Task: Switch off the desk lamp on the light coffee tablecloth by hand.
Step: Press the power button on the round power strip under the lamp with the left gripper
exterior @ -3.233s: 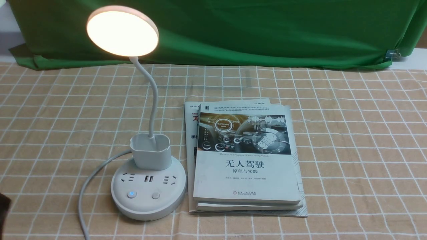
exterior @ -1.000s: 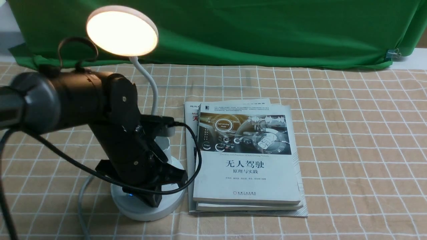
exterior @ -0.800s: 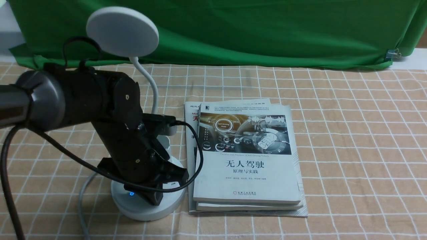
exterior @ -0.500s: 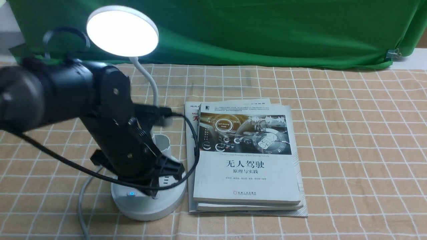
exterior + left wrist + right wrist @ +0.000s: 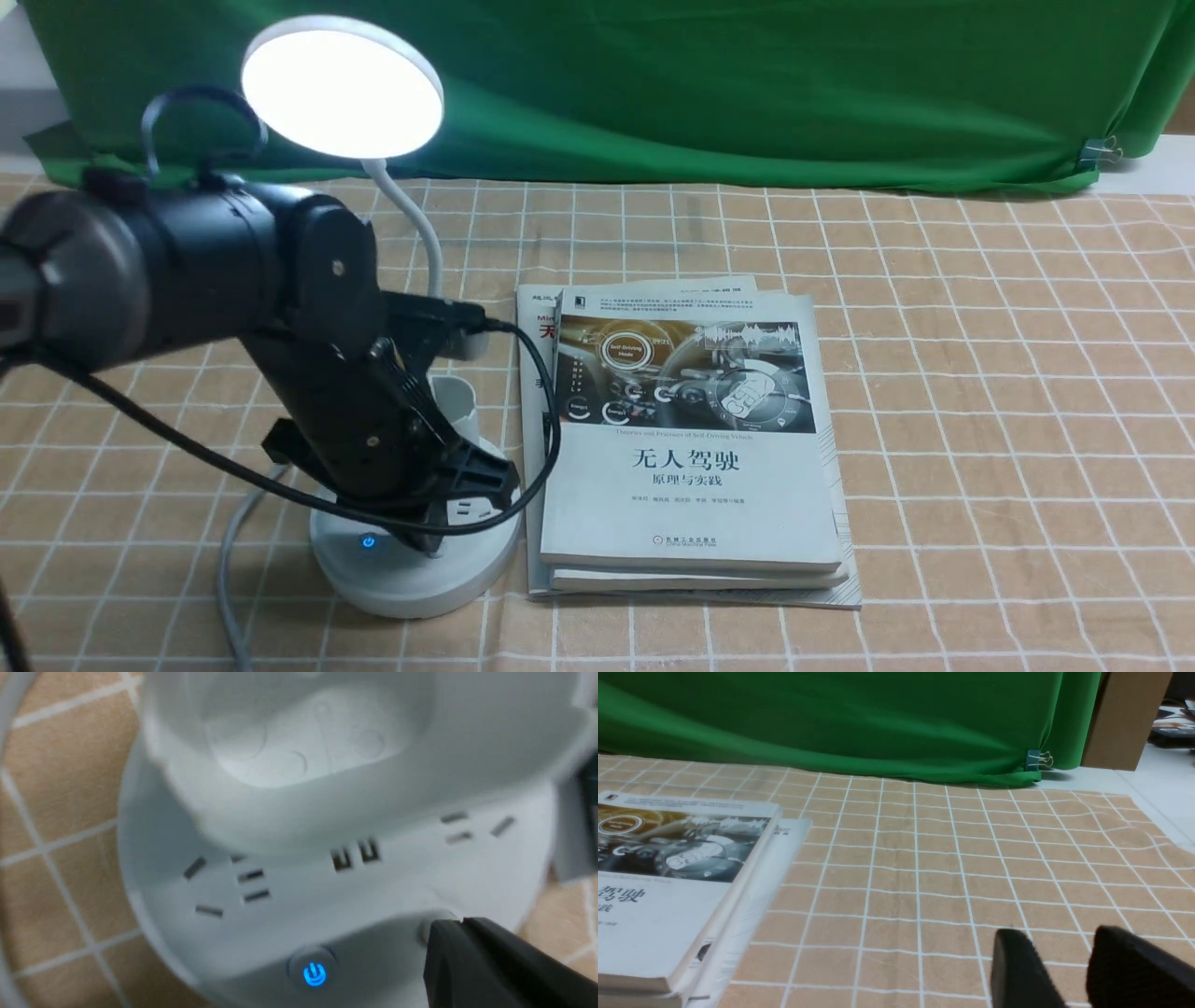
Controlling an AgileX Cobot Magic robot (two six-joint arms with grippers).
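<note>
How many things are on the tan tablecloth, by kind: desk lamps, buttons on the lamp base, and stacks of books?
Desk lamps: 1
Buttons on the lamp base: 2, the blue-lit one and the one by the left gripper's tip
Stacks of books: 1
Total: 4, counting the buttons separately from the lamp

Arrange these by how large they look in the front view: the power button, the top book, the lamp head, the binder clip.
1. Top book
2. Lamp head
3. Binder clip
4. Power button
</note>
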